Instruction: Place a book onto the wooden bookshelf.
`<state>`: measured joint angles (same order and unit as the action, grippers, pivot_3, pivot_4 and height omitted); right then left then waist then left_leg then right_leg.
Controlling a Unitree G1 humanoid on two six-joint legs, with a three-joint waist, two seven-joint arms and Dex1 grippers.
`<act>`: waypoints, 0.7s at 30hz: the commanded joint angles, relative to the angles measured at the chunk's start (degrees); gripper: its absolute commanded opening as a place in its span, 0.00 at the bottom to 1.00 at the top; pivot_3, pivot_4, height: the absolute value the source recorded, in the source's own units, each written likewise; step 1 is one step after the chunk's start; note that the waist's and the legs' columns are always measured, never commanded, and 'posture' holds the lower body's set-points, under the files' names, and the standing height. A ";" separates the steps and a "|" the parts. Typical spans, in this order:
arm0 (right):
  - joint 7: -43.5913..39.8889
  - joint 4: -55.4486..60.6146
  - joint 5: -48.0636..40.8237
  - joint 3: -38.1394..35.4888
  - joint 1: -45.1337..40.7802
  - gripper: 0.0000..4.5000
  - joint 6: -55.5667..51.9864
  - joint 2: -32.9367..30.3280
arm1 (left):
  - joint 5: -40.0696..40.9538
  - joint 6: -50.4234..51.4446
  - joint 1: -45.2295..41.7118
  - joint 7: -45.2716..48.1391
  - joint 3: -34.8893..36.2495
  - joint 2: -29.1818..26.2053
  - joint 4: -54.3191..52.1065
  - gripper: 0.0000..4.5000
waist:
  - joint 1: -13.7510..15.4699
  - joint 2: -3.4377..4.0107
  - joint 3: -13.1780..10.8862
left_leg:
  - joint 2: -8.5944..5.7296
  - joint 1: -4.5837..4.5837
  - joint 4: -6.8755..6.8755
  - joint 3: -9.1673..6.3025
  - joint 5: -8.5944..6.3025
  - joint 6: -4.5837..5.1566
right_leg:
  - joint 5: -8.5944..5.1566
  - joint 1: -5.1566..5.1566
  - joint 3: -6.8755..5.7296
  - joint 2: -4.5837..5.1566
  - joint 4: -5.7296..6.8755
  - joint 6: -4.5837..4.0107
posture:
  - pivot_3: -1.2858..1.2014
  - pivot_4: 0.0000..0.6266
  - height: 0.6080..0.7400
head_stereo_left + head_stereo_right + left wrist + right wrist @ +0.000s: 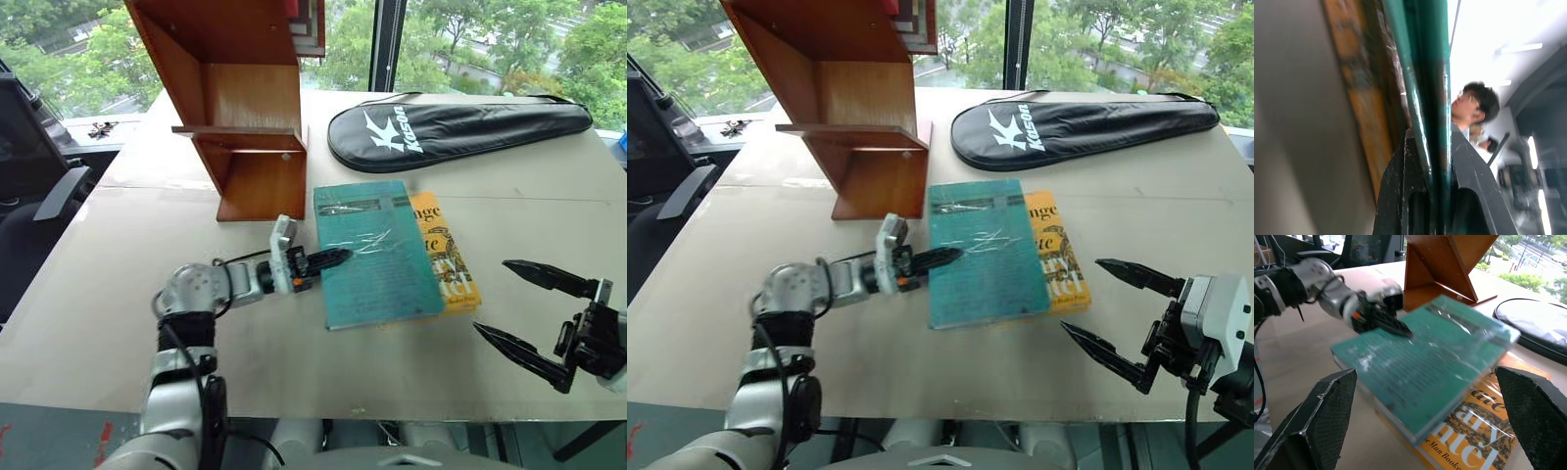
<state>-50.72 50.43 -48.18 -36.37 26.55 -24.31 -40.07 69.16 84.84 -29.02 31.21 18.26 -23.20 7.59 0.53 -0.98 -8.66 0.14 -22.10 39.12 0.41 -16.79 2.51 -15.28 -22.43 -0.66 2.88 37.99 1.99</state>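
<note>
The teal-green book (377, 250) lies on top of a yellow book (449, 245) in the middle of the table. My left gripper (333, 258) reaches in level from the left and is shut on the teal book's left edge. In the left wrist view both fingers (1400, 186) clamp the thin teal edge. In the right wrist view that edge of the book (1425, 362) looks raised a little off the yellow one. My right gripper (491, 296) hovers open to the right of the books, holding nothing. The wooden bookshelf (245, 98) stands at the back left.
A black racket bag (460, 127) lies at the back right of the table. An office chair (39, 186) stands off the table's left side. A person (1474, 105) shows in the background of the left wrist view. Windows run behind the table.
</note>
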 commanded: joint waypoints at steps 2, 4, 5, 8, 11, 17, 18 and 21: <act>-0.65 -2.57 -1.45 -0.27 -3.36 1.00 1.82 -1.43 | 3.61 -4.50 -2.91 7.64 1.17 -12.34 -25.82 0.00 | 0.30 0.01 0.00 | 0.00 -0.02 0.01 0.01 0.00 -0.01 | 0.00 -0.01 0.00 0.04 -0.03 0.00 | 0.52 0.24 1.00; -0.15 -4.15 -2.24 0.06 -5.75 1.00 1.66 -2.08 | -2.82 -12.39 -6.94 13.04 -1.73 -19.17 -31.96 0.00 | 0.50 0.02 -0.03 | -0.04 0.01 -0.01 0.03 -0.01 -0.01 | -0.01 0.02 0.00 0.09 -0.07 -0.02 | 0.52 0.24 1.00; 0.06 -5.04 -2.75 0.28 -6.93 1.00 1.53 -2.34 | -5.32 -15.87 -9.81 14.79 -2.93 -21.39 -33.22 0.00 | 0.71 0.06 -0.04 | -0.07 0.03 -0.02 0.02 -0.01 -0.02 | -0.01 0.06 -0.02 0.09 -0.11 -0.03 | 0.52 0.24 1.00; -0.20 -9.14 -2.24 2.07 -11.13 1.00 1.63 -3.22 | -21.11 -31.43 -21.25 18.25 -10.59 -27.65 -34.52 0.00 | 1.07 0.17 -0.06 | -0.13 0.12 -0.06 0.01 0.00 -0.01 | -0.10 0.23 -0.06 0.08 -0.29 -0.21 | 0.52 0.24 1.00; -0.82 -12.16 -1.70 4.35 -15.08 1.00 1.99 -3.83 | -38.46 -45.91 -30.19 19.88 -18.69 -33.53 -32.21 0.00 | 0.89 -0.09 -0.41 | -0.12 0.14 -0.10 0.03 0.00 0.02 | -0.09 0.25 -0.04 -0.05 -0.25 -0.18 | 0.52 0.24 1.00; -1.16 -15.11 0.08 8.46 -20.06 1.00 3.13 -3.46 | -59.78 -53.17 -34.42 22.34 -27.39 -44.86 -25.05 0.00 | 0.11 0.16 -0.40 | -0.11 0.31 -0.38 0.38 -0.02 0.06 | -0.14 0.20 0.27 -0.12 -0.31 0.12 | 0.52 0.24 1.00; -1.40 -16.09 0.65 9.35 -21.26 1.00 3.56 -3.39 | -64.39 -51.69 -35.59 21.42 -29.34 -46.67 -23.92 0.00 | 0.02 0.13 -0.44 | -0.07 0.17 -0.39 0.41 -0.02 0.06 | -0.13 0.01 0.32 -0.20 -0.27 0.12 | 0.52 0.24 1.00; -2.27 -18.88 2.51 11.41 -24.25 1.00 4.85 -3.42 | -75.44 -52.52 -35.91 24.58 -35.15 -51.49 -22.28 0.00 | -0.02 0.02 -0.59 | -0.06 -0.09 -0.38 0.50 -0.03 0.08 | -0.12 -0.39 0.47 -0.60 -0.12 0.14 | 0.52 0.24 1.00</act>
<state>-52.39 31.85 -46.27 -24.86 3.65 -21.12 -43.46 -0.20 33.19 -63.04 54.70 -16.39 -72.97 -14.93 0.50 -0.97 -9.25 0.09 -22.24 38.75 0.93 -16.83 2.59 -15.41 -22.87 -0.19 2.27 37.86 2.13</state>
